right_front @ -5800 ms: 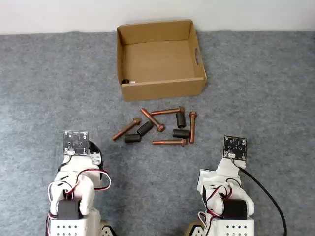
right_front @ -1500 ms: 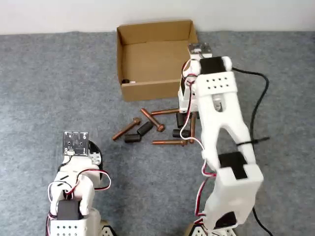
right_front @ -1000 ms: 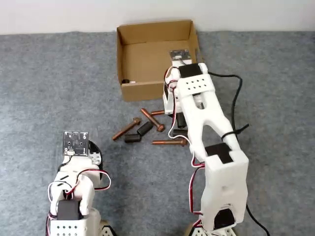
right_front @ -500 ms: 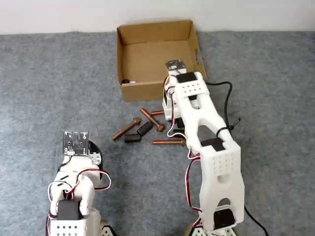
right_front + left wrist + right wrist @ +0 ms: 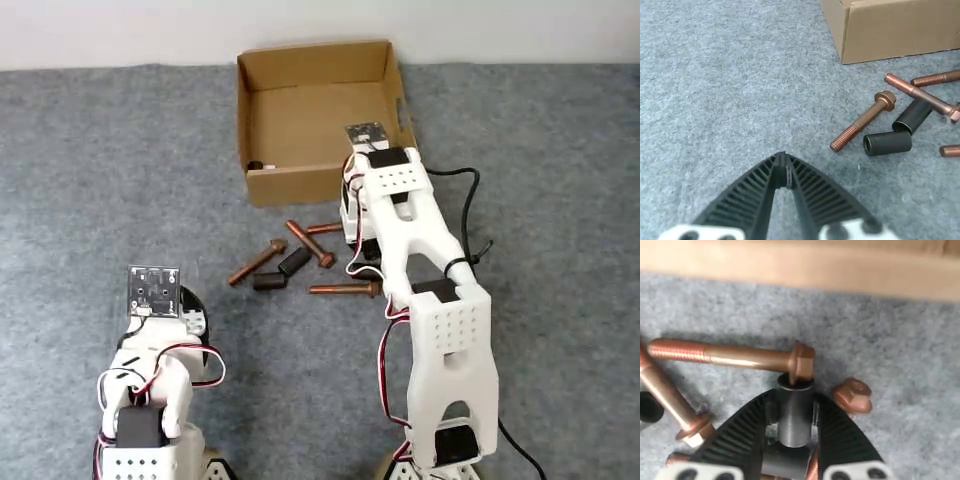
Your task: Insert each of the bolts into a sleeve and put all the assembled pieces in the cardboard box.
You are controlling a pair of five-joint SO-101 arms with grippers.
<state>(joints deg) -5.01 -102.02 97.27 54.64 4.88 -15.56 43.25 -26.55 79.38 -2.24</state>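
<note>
Now the right gripper [image 5: 795,401] is clamped on a dark sleeve [image 5: 795,422], held between its two fingers just in front of the cardboard box [image 5: 325,182]. The head of one bolt [image 5: 730,356] lies right at the open end of this sleeve. The left gripper [image 5: 783,162] has its fingers together, low over the grey carpet [image 5: 715,75], apart from the pile. Two more sleeves [image 5: 887,143] lie near the box, beside another bolt [image 5: 862,120].

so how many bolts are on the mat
5 bolts: one leftmost, one slanting beside it, one along the box front, one farthest from the box, one showing its head by the right gripper. The arm may hide more.
</note>
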